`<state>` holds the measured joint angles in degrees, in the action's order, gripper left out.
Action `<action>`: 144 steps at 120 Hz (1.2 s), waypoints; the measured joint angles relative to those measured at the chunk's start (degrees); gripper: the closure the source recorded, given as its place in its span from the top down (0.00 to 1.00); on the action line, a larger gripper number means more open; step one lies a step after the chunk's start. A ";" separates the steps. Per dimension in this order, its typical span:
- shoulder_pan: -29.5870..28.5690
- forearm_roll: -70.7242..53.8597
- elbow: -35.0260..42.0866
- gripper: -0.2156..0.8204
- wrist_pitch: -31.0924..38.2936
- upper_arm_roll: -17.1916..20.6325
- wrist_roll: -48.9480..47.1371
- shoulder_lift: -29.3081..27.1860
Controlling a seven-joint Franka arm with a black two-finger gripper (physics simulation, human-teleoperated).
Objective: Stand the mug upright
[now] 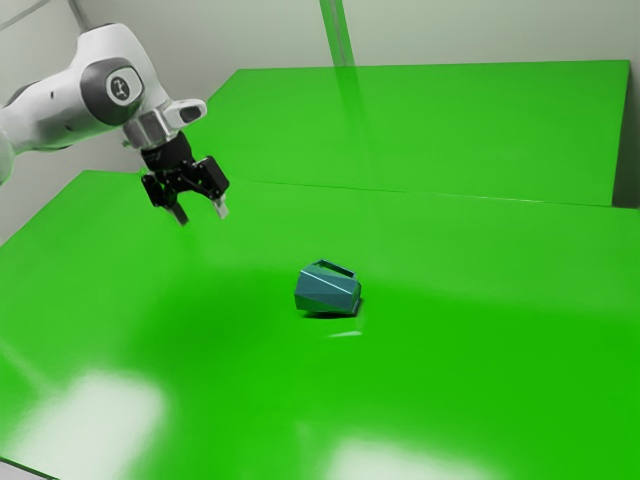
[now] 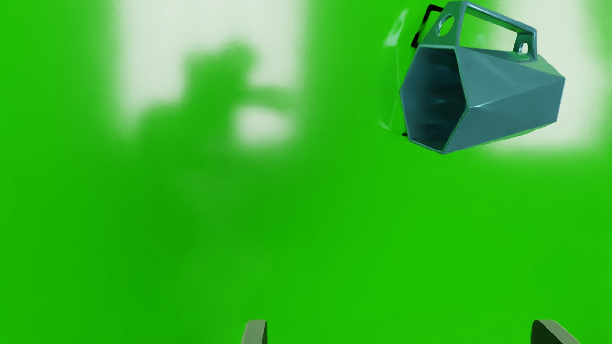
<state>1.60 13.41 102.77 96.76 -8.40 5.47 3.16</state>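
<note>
The mug (image 1: 328, 290) lies on its side on the green table (image 1: 200, 330), its long axis running mainly between the exterior view's left and right, at a slight slant. Its handle (image 2: 499, 16) is on the upper side, running along the body. In the wrist view the 6-sided mouth (image 2: 434, 95) is open to the camera; across the gripper's width, it points from the side of the fingertip nearer the mug toward the side of the other.

The mouth's inside is dark, and the base and underside are hidden. A thin black bent shape (image 2: 422, 26) beside the handle's mouth end is hard to make out, as is a pale streak (image 1: 345, 334) on the table near the mug. A blurred green shape breaks up 1 of the 2 pale glares in the wrist view, and the bottom edge cuts off both fingertips (image 2: 255, 333).

The gripper (image 1: 200, 213) hangs above the table, toward the exterior view's left, well apart from the mug. Its claw is spread wide, with nothing between the 2 tips. The mug sits well in from the visible table edges, with green surface on every side of it. A green panel (image 1: 480, 130) stands beyond the table's far side.
</note>
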 joint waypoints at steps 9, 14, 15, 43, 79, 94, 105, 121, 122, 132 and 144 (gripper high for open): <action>-0.42 3.67 0.33 0.79 0.64 -0.08 -0.38 2.69; -0.60 5.63 0.54 0.79 0.97 -0.21 -0.58 3.88; -0.63 6.00 0.59 0.79 1.04 -0.25 -0.61 4.10; -0.81 13.75 0.71 0.79 4.81 -0.41 -1.42 9.78; -0.34 22.59 0.35 0.79 10.02 -0.07 -1.91 15.87; -0.05 26.39 0.30 0.79 11.33 -0.03 -2.03 18.10; 0.52 29.18 0.27 0.79 12.21 0.35 -2.08 19.54; 0.82 32.45 0.33 0.79 13.05 1.15 -2.15 20.68; 0.84 32.67 0.33 0.79 13.09 1.24 -2.15 20.77; 0.93 34.92 0.34 0.79 13.40 1.85 -2.19 21.79; 0.95 37.20 0.35 0.79 13.66 2.47 -2.25 22.70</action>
<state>2.55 50.61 103.12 110.42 -5.93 3.22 25.86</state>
